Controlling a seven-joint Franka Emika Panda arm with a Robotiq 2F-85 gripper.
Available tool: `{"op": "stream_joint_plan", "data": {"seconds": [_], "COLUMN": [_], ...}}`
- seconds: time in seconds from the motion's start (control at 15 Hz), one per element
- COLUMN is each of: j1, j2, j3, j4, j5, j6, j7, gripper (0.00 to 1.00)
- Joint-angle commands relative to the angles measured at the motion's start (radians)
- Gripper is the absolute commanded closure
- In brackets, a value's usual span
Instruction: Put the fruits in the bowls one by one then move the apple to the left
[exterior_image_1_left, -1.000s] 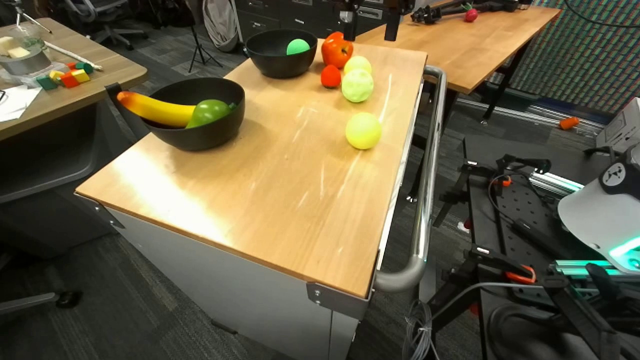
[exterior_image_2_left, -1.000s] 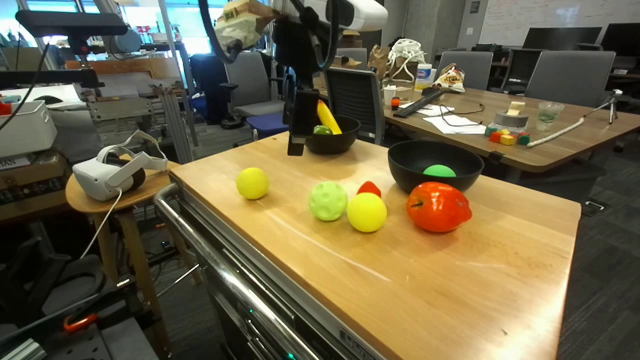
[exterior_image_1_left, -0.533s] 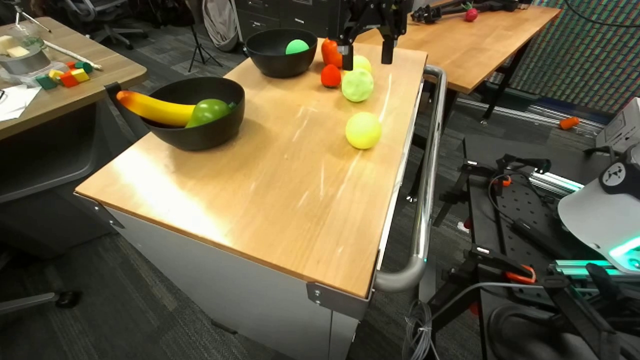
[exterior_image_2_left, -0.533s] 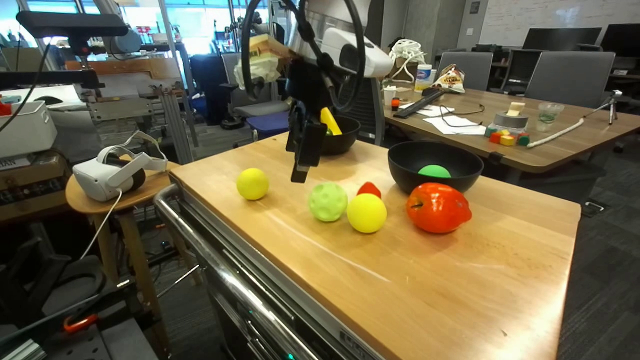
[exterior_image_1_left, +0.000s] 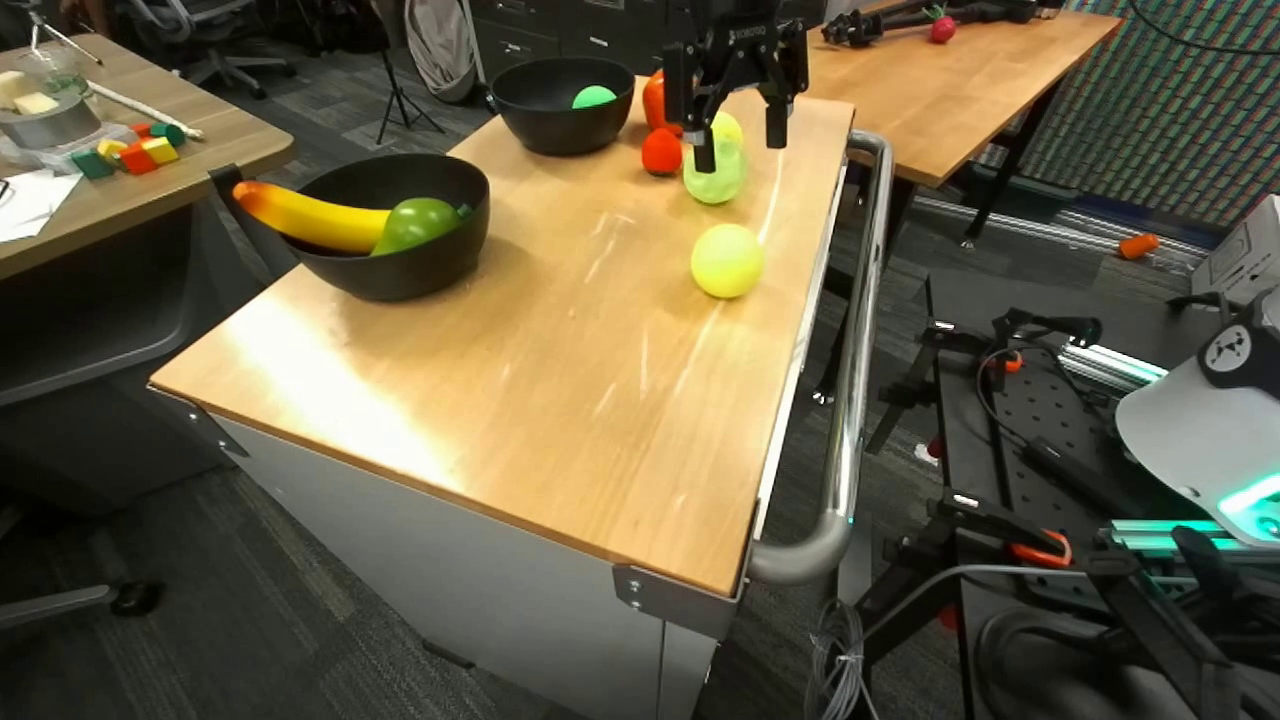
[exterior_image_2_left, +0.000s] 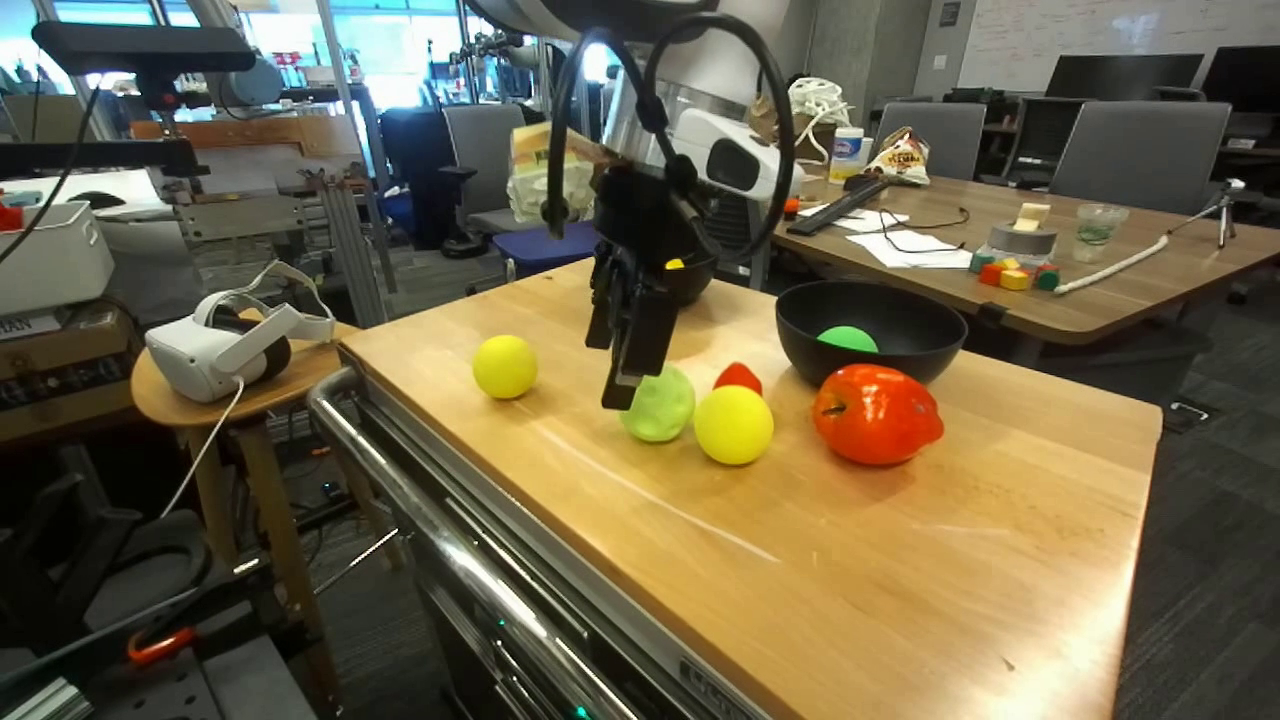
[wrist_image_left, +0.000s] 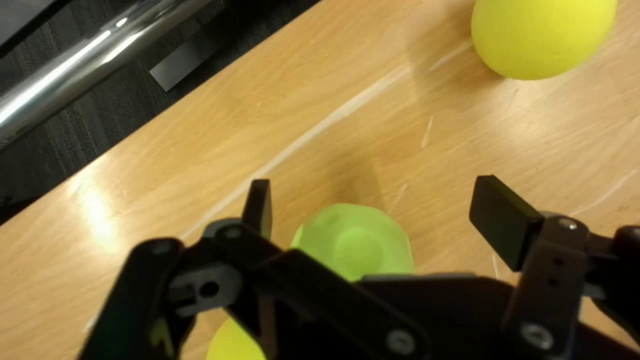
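Note:
My gripper (exterior_image_1_left: 740, 148) hangs open just above the dimpled light-green fruit (exterior_image_2_left: 660, 410). The wrist view shows that fruit between the spread fingers (wrist_image_left: 505, 220), closer to the left one and partly covered by the gripper's body. Beside it on the tabletop sit a yellow fruit (exterior_image_2_left: 734, 425) and a small red fruit (exterior_image_2_left: 738, 376). A second yellow fruit (exterior_image_2_left: 505, 367) lies apart. The glossy red-orange apple (exterior_image_2_left: 877, 415) rests by a black bowl (exterior_image_1_left: 560, 125) that contains a green fruit (exterior_image_1_left: 594, 97). Another black bowl (exterior_image_1_left: 390, 282) holds the banana (exterior_image_1_left: 310, 218) and a green pear-shaped fruit (exterior_image_1_left: 420, 224).
A wooden cart top (exterior_image_1_left: 560, 400) bears everything, with a metal handle rail (exterior_image_1_left: 850, 400) along one side. A desk (exterior_image_2_left: 1100, 280) with small blocks and papers stands behind the bowls. Dark cables loop round the arm (exterior_image_2_left: 700, 110).
My gripper has come down from above toward the light-green fruit, staying open. In the bowl near the apple, the green fruit has shifted a little. The other fruits stay put.

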Motion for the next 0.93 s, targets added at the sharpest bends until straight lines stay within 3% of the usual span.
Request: {"op": "stream_joint_plan", "data": {"seconds": [0.0, 0.07, 0.53, 0.73, 0.87], "j1": [-0.011, -0.012, -0.010, -0.006, -0.005], "j2": [0.037, 0.041, 0.054, 0.036, 0.004], "j3": [-0.005, -0.007, -0.011, -0.001, 0.014], "j4": [0.020, 0.019, 0.036, 0.057, 0.084], "j5": [-0.038, -0.042, -0.093, -0.096, -0.055], "j6": [0.037, 0.047, 0.111, 0.103, 0.049], "j7": [0.016, 0.016, 0.024, -0.002, -0.061], "gripper": [0.25, 0.28, 0.79, 0.94, 0.95]}}
